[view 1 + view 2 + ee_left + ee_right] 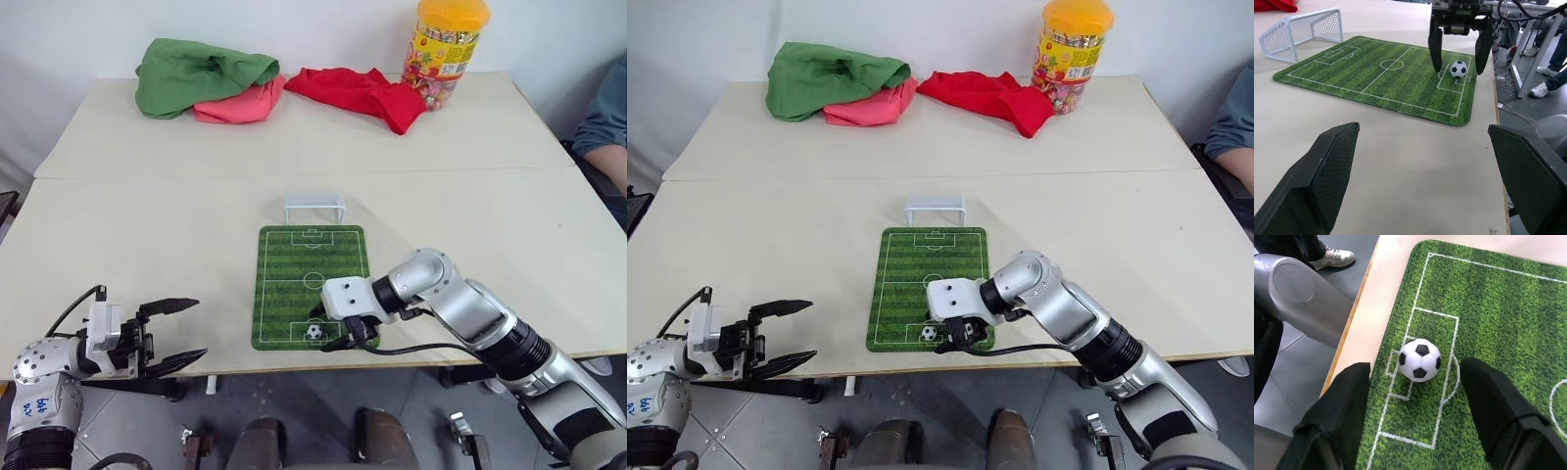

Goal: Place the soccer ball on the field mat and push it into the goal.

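A person (609, 125) at the far right is cut off by the edge, just a sleeve and arm showing. My right gripper (333, 331) hides the field mat's (294, 264) near right corner.

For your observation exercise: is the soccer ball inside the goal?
No, the soccer ball rests on the field mat's near end, opposite the goal.

Head pair looks down over table (147, 225); wrist cameras share field mat (1376, 78) close up

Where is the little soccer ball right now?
The soccer ball rests on the field mat at its near end, by the table's front edge, between the open fingers of the right gripper, opposite the goal.
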Available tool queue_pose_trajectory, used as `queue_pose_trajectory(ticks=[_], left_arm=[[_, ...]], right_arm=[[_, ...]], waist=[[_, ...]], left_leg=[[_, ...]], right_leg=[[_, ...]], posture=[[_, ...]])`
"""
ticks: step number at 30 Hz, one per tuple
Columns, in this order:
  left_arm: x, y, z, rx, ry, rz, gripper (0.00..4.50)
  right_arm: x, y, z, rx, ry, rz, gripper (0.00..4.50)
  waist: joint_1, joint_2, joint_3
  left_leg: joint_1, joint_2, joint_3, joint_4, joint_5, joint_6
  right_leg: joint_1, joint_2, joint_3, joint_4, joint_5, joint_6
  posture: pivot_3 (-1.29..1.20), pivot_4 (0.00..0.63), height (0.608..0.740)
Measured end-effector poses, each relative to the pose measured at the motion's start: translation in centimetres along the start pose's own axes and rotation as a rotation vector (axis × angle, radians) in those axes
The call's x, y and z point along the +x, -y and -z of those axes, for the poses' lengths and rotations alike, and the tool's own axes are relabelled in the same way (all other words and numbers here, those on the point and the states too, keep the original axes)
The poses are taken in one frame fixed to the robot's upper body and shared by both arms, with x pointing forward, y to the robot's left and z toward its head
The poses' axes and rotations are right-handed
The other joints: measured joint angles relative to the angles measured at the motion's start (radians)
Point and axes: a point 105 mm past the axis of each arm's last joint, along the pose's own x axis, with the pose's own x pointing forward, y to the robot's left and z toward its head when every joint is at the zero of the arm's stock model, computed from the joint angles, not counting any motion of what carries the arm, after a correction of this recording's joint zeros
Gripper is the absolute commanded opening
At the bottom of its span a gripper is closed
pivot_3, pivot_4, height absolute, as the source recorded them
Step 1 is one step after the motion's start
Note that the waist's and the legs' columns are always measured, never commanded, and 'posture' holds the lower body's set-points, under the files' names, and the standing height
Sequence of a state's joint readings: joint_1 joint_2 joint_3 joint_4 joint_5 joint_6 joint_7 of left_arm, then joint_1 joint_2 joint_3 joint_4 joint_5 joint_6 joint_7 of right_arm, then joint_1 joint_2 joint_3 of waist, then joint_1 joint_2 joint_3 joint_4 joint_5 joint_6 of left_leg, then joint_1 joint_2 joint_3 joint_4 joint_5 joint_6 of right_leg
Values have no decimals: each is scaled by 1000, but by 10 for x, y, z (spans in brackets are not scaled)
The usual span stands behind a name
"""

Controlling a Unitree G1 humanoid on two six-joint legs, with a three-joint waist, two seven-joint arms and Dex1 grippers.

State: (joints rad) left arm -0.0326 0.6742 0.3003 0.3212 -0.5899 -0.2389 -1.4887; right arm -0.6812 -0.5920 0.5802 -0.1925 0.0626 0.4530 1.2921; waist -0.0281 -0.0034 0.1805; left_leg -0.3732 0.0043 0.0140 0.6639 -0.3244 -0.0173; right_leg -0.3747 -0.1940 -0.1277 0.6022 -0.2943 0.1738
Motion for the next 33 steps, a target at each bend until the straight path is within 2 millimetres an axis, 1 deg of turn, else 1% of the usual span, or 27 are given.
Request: queue_pose_trajectory(ticks=[3,5,8,10,11,12,14,18,19,22,25,29,33], left_arm=[[0,-1,0,1,2,-2,4500],[1,-2,-1,2,4,-3,4500],[2,-4,-2,4,9,-2,4500],[4,-5,-3,5,15,1,4500],[5,-5,-4,6,19,4,4500],[5,-5,-3,0,18,5,4500],[5,-5,-3,-2,20,12,4500],[7,-14,-5,3,29,4,4500],[8,-16,-6,7,32,6,4500],[11,-20,-8,11,40,12,4500],[14,-18,-6,-10,39,25,4500],[13,-18,-6,-25,31,30,4500],[12,-19,-6,-26,23,31,4500]], right_arm=[[-1,0,-3,-1,9,-1,3086],[-6,1,-7,2,26,15,3086],[-26,10,-20,-6,64,70,3086],[-43,14,-28,-9,103,119,2717],[-53,11,-30,-5,129,136,2528],[-62,7,-31,-5,147,150,2211],[-72,-3,-28,5,158,159,1560],[-60,-32,-11,67,147,99,135],[-58,-36,-9,73,146,95,32],[-47,-43,-7,81,165,123,32],[-32,-44,-12,99,223,150,32],[-23,-42,-24,147,321,165,32],[-15,-42,-26,204,376,146,32]], waist=[[0,0,0],[1,0,0],[1,0,0],[1,0,0],[5,0,0],[9,0,0],[12,-1,0],[18,-1,0],[17,-1,0],[14,-2,0],[10,-2,0],[9,-2,0],[9,-2,0]], left_leg=[[0,0,0,0,0,0],[0,0,0,0,0,0],[0,0,0,0,0,0],[0,0,0,0,0,0],[-1,0,-1,0,0,0],[-1,0,-1,0,-1,0],[-1,0,-1,0,-2,0],[-1,0,0,0,-2,0],[-1,0,2,0,-2,0],[0,1,2,0,-2,0],[0,1,2,0,-2,0],[0,1,2,1,-2,0],[0,1,2,1,-2,0]], right_leg=[[0,0,0,0,0,0],[0,0,0,0,0,0],[0,0,0,0,0,0],[0,0,0,0,0,0],[0,0,-1,0,0,0],[0,0,-1,-1,0,0],[0,0,-1,-2,0,0],[0,0,-1,-2,0,0],[0,0,0,-2,0,0],[0,0,0,-1,0,0],[0,0,0,-1,0,0],[0,0,0,-1,0,0],[0,0,0,-1,0,0]], posture=[[0,150,740],[0,150,740],[0,150,740],[0,150,740],[0,150,740],[0,150,740],[0,150,740],[0,150,740],[0,150,740],[0,150,740],[0,150,740],[0,150,740],[0,150,740]])
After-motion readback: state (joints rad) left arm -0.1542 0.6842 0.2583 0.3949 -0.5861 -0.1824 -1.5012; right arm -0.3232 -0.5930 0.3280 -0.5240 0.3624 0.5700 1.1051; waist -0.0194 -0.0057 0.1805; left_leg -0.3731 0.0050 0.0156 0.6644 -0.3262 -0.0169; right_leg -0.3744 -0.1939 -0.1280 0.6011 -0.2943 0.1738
